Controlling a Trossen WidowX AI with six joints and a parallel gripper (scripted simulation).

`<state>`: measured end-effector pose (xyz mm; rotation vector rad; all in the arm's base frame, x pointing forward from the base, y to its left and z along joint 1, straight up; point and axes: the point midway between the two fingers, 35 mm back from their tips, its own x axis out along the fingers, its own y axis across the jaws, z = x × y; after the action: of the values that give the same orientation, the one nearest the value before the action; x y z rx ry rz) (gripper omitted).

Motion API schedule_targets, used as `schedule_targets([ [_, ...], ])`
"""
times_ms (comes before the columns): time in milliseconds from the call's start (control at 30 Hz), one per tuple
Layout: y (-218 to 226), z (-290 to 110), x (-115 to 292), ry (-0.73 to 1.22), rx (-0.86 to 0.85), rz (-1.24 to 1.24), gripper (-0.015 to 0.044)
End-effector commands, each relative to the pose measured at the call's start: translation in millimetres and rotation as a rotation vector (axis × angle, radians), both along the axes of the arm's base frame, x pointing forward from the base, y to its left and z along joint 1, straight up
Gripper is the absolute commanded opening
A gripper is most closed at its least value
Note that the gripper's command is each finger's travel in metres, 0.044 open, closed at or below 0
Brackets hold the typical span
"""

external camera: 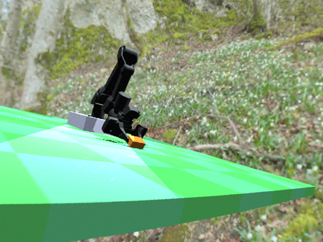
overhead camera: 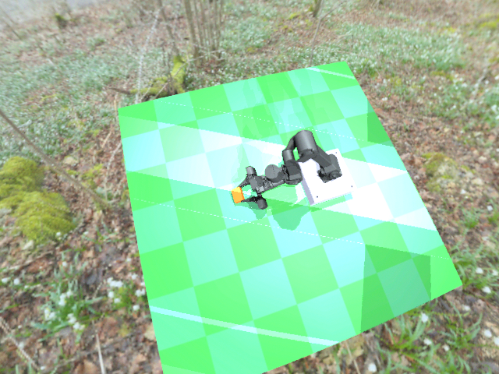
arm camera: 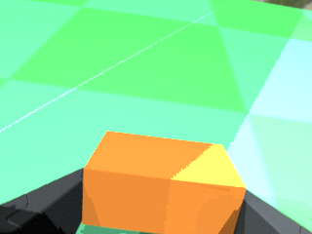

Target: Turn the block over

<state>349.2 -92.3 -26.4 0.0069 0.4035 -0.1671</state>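
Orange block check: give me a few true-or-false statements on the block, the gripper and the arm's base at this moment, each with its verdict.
1. The gripper is shut on the orange block. True.
2. The block lies loose on the table, apart from the fingers. False: it sits between the fingers, as the wrist view shows.
3. The arm stands on a pale grey base plate. True.
4. The green checkered table holds a second block. False: only one block is visible.
5. The gripper is raised high above the table. False: in the exterior view it is down low by the surface, block at table level.
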Motion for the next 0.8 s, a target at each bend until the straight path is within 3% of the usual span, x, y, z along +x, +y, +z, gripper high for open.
schedule_targets([
  [0,1.9,2.1,-4.3,-0.026,-0.003,0.004,0.0000],
  [567,2.1,5.8,-4.5,-0.034,-0.004,0.003,0.0000],
  [767,2.1,5.8,-4.5,-0.034,-0.004,0.003,0.0157],
])
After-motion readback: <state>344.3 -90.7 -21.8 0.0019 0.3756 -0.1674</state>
